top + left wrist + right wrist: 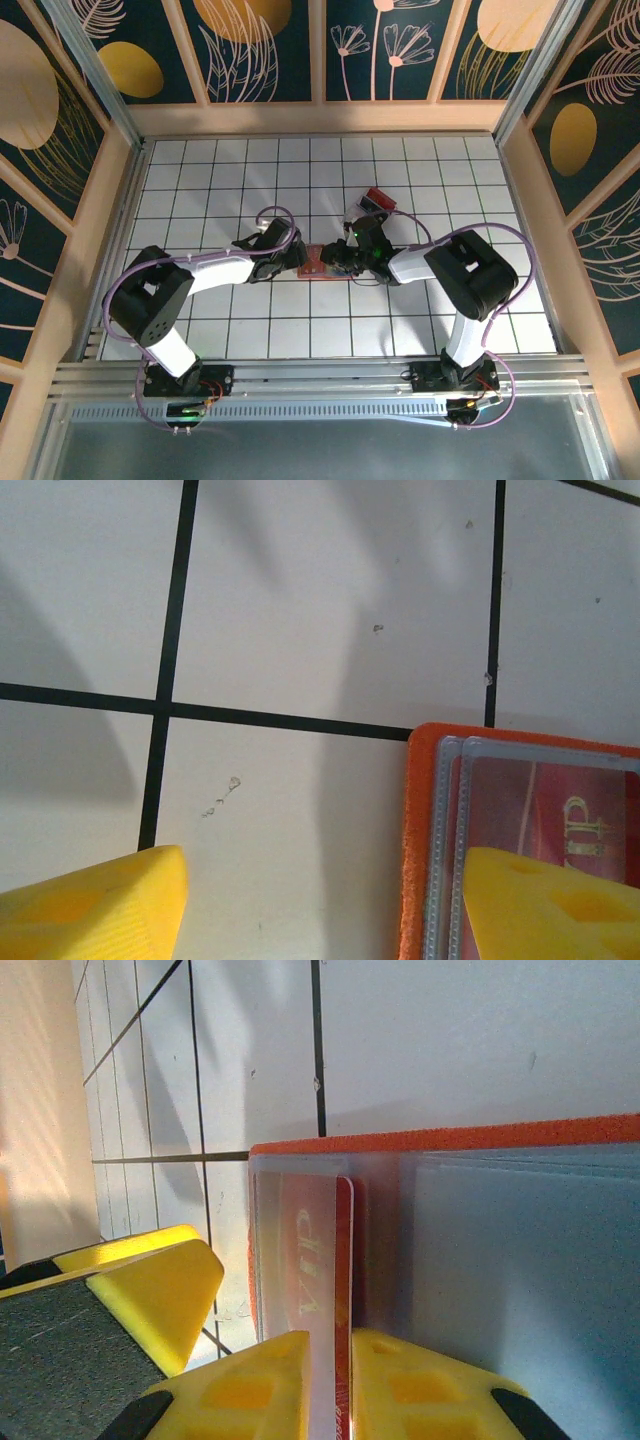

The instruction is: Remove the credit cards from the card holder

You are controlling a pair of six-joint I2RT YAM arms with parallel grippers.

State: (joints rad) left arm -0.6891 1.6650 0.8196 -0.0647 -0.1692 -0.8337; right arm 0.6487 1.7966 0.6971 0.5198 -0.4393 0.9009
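Note:
The orange-red card holder lies open on the tiled table between my two grippers. In the left wrist view its orange rim frames clear sleeves with a red VIP credit card behind them. My left gripper is open: one yellow finger hangs over the sleeves, the other over bare tile. My right gripper is shut on the edge of the red credit card, a clear sleeve leaf pinched along with it. The holder's blue-grey inside shows beside the card.
A clear box with red and black contents sits just behind the right gripper. The left gripper's yellow finger stands close to the holder's left end. Wooden walls ring the white tiles.

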